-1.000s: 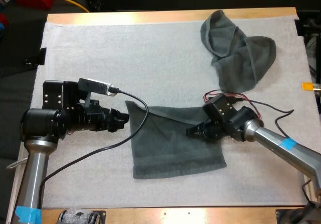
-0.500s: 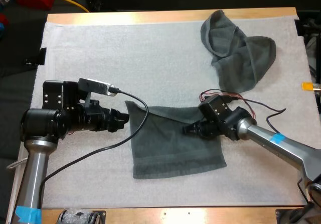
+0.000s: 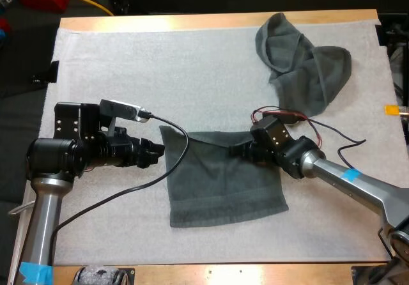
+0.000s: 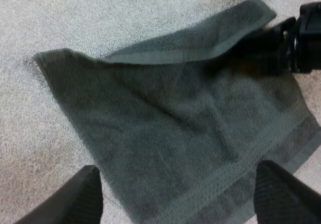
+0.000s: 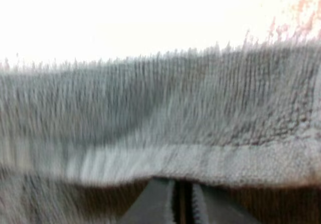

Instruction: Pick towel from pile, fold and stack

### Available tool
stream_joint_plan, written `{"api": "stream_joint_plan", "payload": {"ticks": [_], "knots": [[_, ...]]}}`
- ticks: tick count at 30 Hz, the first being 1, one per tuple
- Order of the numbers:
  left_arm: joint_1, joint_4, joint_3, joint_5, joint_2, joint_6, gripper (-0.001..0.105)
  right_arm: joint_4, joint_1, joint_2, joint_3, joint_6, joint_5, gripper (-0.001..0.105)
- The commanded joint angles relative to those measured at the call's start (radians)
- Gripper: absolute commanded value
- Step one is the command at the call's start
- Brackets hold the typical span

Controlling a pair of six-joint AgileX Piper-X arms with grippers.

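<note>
left gripper [image 3: 156, 152]: held spread beside flat towel [image 3: 217, 186], mid-mat [image 3: 160, 68] | right gripper [image 3: 238, 151]: pinched on its far hem | crumpled towel [image 3: 300, 68]: laid at far right corner

High view: even overhead light, faint shadows on mat [image 3: 128, 61]. Left wrist view dimmer, dark shadow at towel [image 4: 165, 133] far corner. Right wrist view blown white above towel.

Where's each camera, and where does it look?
High view: behind, looking forward and down over the white mat; both arms show.
Left wrist view: on the left arm, facing the flat dark grey-green towel; left jaws show open.
Right wrist view: on the right arm, close against the towel's hem; right jaws pinch it.
All share that towel.
</note>
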Motion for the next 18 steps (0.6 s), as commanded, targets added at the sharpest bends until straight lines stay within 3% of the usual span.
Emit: {"api": "stream_joint_plan", "payload": {"ticks": [1,5,9,15,18], "knots": [[-0.005,0.002,-0.006,0.007,-0.004,0.006,0.062,-0.043,-0.001,0.001,-0.008,0.012,0.033,0.002],[-0.005,0.002,-0.006,0.007,-0.004,0.006,0.062,-0.162,-0.001,0.001,-0.008,0.014,0.18,0.011],[-0.005,0.002,-0.006,0.007,-0.004,0.006,0.062,-0.291,-0.001,0.001,-0.008,0.012,0.318,0.031],[-0.005,0.002,-0.006,0.007,-0.004,0.006,0.062,-0.358,-0.001,-0.007,-0.008,-0.025,0.338,0.058],[-0.005,0.002,-0.006,0.007,-0.004,0.006,0.062,-0.307,-0.001,-0.032,-0.008,-0.043,0.332,0.063]]}}
